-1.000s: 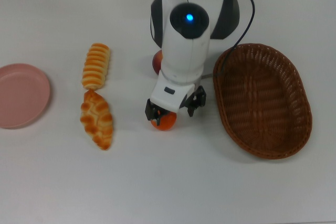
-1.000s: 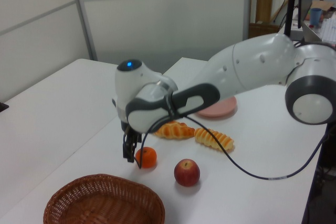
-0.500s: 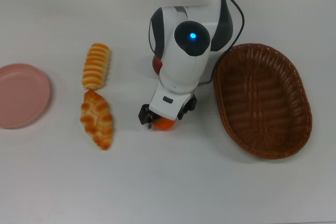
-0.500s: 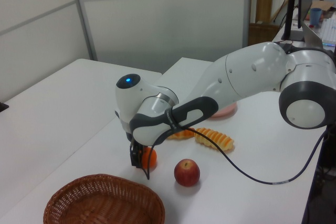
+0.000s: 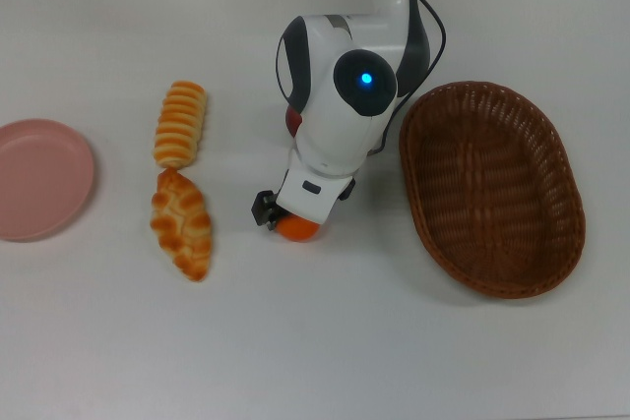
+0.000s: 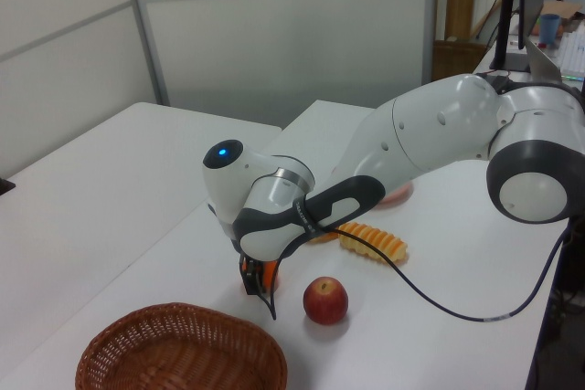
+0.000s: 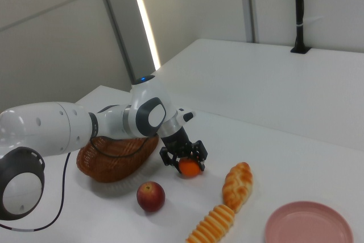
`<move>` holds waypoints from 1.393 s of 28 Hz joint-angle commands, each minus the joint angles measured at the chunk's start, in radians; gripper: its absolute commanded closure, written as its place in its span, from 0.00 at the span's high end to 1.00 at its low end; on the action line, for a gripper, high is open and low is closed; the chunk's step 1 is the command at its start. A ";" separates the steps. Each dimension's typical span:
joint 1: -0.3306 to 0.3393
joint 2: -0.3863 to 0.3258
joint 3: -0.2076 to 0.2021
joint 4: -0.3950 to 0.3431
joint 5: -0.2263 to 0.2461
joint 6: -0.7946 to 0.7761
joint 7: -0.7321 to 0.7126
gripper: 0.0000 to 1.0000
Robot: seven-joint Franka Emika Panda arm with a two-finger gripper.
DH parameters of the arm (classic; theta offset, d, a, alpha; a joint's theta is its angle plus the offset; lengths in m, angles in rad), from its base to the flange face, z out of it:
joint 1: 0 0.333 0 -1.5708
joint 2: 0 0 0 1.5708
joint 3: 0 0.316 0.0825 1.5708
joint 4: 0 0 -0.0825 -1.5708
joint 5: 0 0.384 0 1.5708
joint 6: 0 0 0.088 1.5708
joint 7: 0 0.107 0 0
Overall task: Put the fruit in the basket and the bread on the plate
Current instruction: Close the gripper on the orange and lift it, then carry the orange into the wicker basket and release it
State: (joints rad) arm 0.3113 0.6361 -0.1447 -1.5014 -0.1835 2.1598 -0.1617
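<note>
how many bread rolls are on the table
2: the ridged roll and the braided roll lie end to end between the plate and the arm. None looks hidden.

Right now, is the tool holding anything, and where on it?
Cannot tell if it grips yet. The tool is down around the mandarin, fingers on either side of it; the fruit appears to rest on the table.

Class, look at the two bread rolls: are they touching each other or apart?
Cannot tell. In the top view the ridged roll and the braided roll meet end to end with no clear gap, but contact is not plain.
</note>
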 commanded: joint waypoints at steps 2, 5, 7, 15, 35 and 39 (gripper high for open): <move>0.011 -0.070 -0.006 -0.002 0.056 -0.021 0.043 0.00; 0.012 -0.099 0.007 0.018 0.094 -0.021 0.065 0.00; 0.017 -0.119 0.034 0.027 0.108 -0.021 0.080 0.00; 0.018 -0.184 0.207 0.040 0.092 -0.017 0.204 0.00; 0.121 -0.157 0.251 0.038 -0.111 -0.047 0.565 1.00; 0.060 -0.174 0.251 0.038 -0.085 -0.052 0.545 1.00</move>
State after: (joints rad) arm 0.4271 0.5043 0.1129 -1.4520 -0.3067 2.1473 0.3947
